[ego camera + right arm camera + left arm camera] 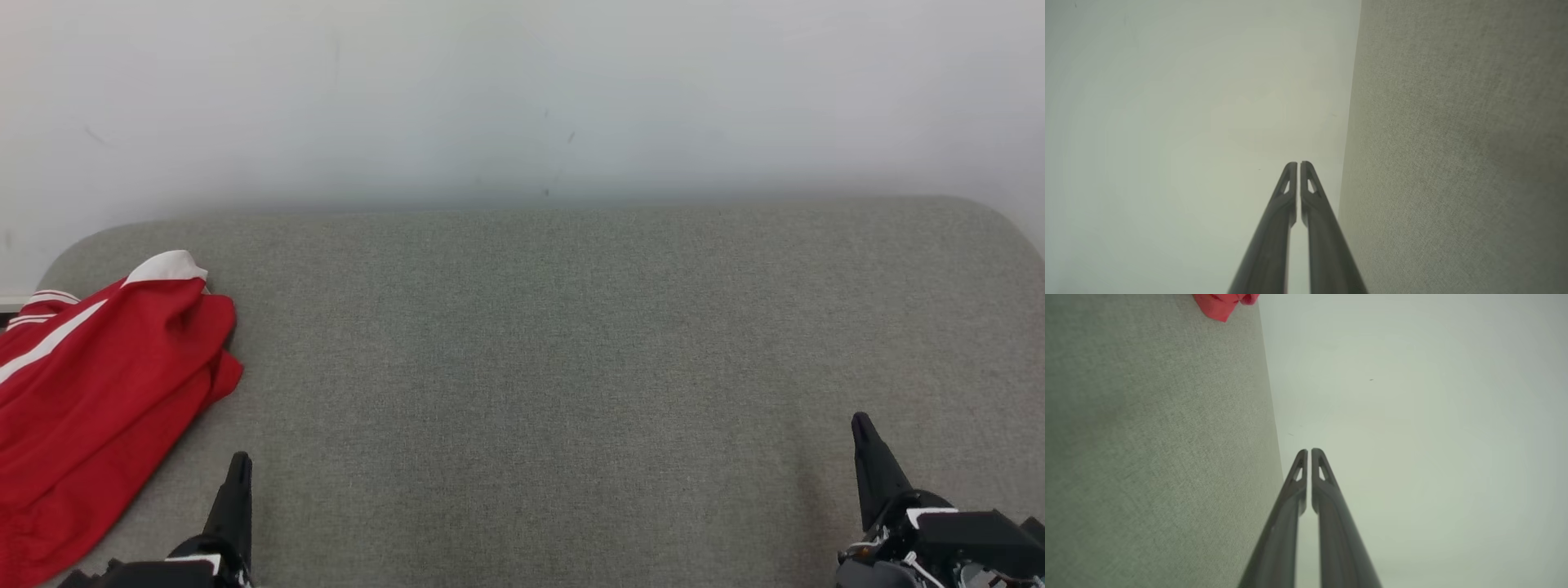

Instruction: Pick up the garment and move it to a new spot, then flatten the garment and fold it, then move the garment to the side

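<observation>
A: Where is the shirt?

B: The red jersey (pixel 106 376) lies crumpled at the far left of the grey fabric surface (pixel 571 343). Its white collar (pixel 167 265) points toward the back edge, and white stripes (pixel 49 343) run along a shoulder and sleeve. It passes out of the head view at the left and at the bottom.

A: Is anything touching it?

B: No. The left gripper (pixel 240 465) is near the jersey's right side but apart from it, with its fingers pointing toward the pale wall (pixel 522 98).

A: And how do its jaws stand?

B: Its wrist view shows the two dark fingers pressed together with only a hairline slit between them, and nothing is held. A corner of the red cloth (pixel 1222 304) shows at the top of that view.

A: And the other arm?

B: The right gripper (pixel 862 426) is at the lower right over bare fabric, well apart from the jersey. Its fingers (pixel 1310 192) are also closed against each other and empty.
</observation>
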